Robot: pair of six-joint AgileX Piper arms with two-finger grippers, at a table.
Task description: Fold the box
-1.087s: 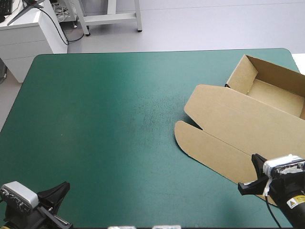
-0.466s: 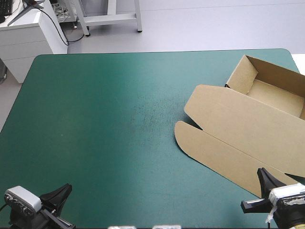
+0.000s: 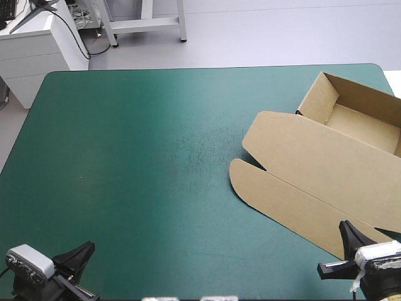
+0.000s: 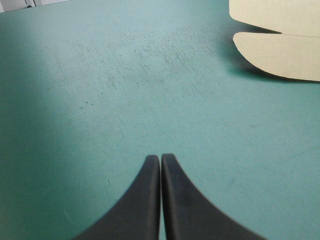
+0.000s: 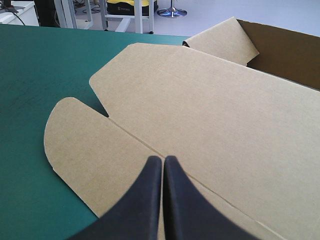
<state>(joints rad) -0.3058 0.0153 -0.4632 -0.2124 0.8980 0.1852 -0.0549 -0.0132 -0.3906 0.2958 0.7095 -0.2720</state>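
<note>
The brown box point(image 3: 326, 163) lies at the table's right side as an open tray point(image 3: 363, 116) with raised walls at the far right. Its lid point(image 5: 210, 110) lies flat toward the near side and ends in a rounded flap point(image 5: 85, 145). My right gripper point(image 3: 344, 227) is shut at the near right, its tips point(image 5: 163, 159) just over the crease between lid and flap, holding nothing. My left gripper point(image 3: 86, 248) is shut at the near left corner, its tips point(image 4: 160, 157) high over bare cover, the flap point(image 4: 280, 55) far ahead to its right.
The teal-green cover point(image 3: 144, 157) runs unbroken from the box to the table's left edge. The tray's far wall stands close to the table's right edge.
My right gripper has drawn back toward the table's near edge. The left gripper has sunk slightly. The box has not moved.
</note>
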